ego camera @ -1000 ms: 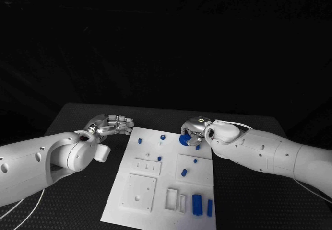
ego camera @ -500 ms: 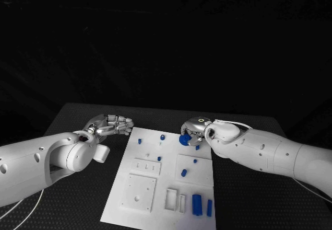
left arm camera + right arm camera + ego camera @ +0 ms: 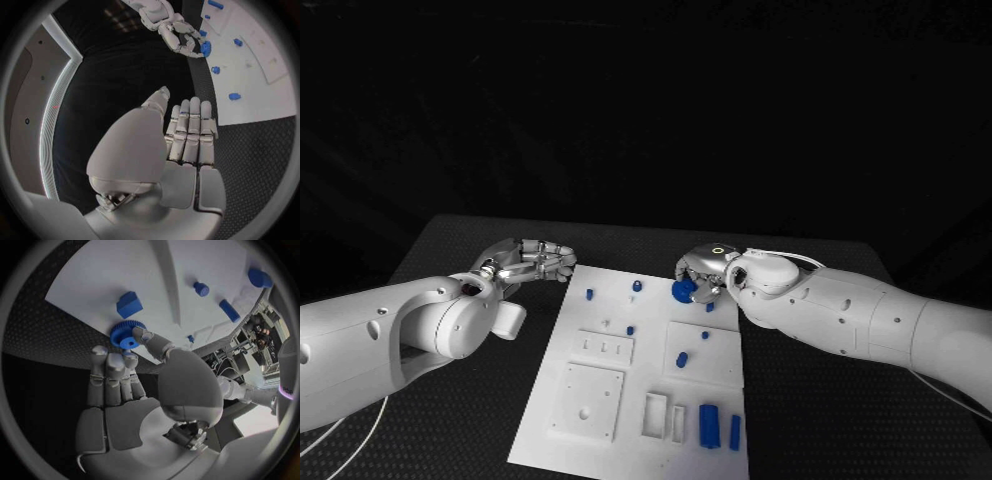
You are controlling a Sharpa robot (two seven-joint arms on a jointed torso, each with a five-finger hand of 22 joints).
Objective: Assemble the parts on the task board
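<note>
Right hand [image 3: 701,272] pinches a blue gear [image 3: 684,291] between thumb and fingers, over the far right part of the white task board [image 3: 596,440]. In the right wrist view the blue gear [image 3: 128,334] sits at the fingertips [image 3: 100,351] just inside the board's edge (toothed rim, hub facing the camera), with a blue block [image 3: 129,304] just beside it on the board; the right hand [image 3: 125,405] has its other fingers lying side by side and fairly straight.

Left hand [image 3: 531,260] is off the board, over the black tabletop [image 3: 459,430] near the board's far left corner, fingers curled in, holding nothing. In the left wrist view the left hand [image 3: 181,145] shows fingers together and bent, nothing between them, and the right hand [image 3: 178,35] with the gear [image 3: 205,48] is seen across the board.

On the board: small blue pegs [image 3: 590,295] near the far edge, a blue piece [image 3: 682,360] on the right square plate, and two long blue parts [image 3: 710,426] at the near right corner (standing or lying, cannot tell). A white raised square [image 3: 590,402] sits near left, with slots [image 3: 655,415] beside it.
</note>
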